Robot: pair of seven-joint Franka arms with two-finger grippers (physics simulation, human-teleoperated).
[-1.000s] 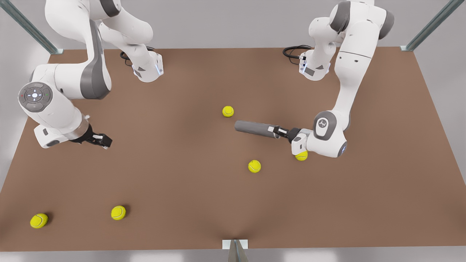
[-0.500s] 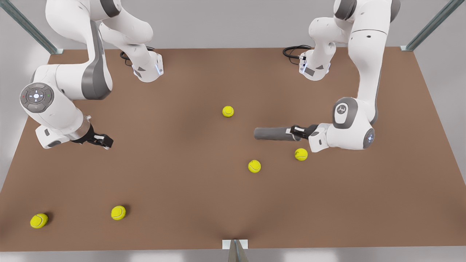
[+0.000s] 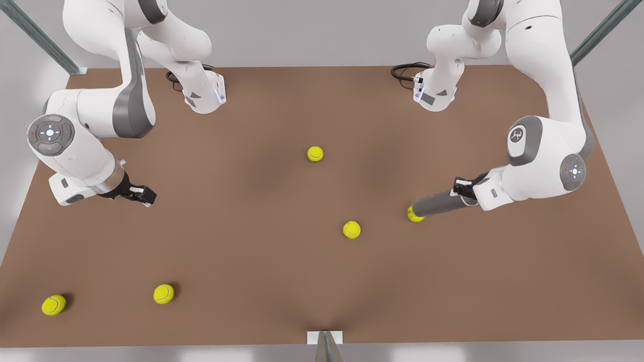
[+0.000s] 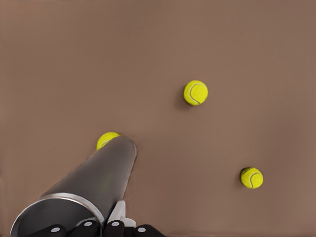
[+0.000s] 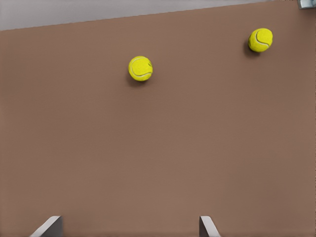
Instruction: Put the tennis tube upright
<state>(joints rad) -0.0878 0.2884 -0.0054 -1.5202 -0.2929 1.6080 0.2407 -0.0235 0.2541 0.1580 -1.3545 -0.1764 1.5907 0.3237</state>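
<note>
Below the tennis tube [image 3: 438, 203] gripped by the left claw [image 3: 462, 190] sits a ball [image 3: 413, 216]; right claw [image 3: 142, 193] waits, spread.

Tennis tube [image 3: 438, 202]: far end covers most of one tennis ball [image 3: 414, 215]. Rim end [image 4: 54, 207] cut off by left wrist view's edge; left gripper [image 4: 98, 230] mostly out of frame there. Right gripper's fingertips [image 5: 48, 226] barely enter view.

The tennis tube [image 4: 101, 180] looks like smooth matt grey plastic, its lighter rim shining like brushed metal. The tabletop [image 3: 251, 261] is a flat, dull brown, without grain. The tennis balls [image 4: 196, 93] look fuzzy, like felt. The arms' shells [image 3: 543, 166] are glossy white plastic.
</note>
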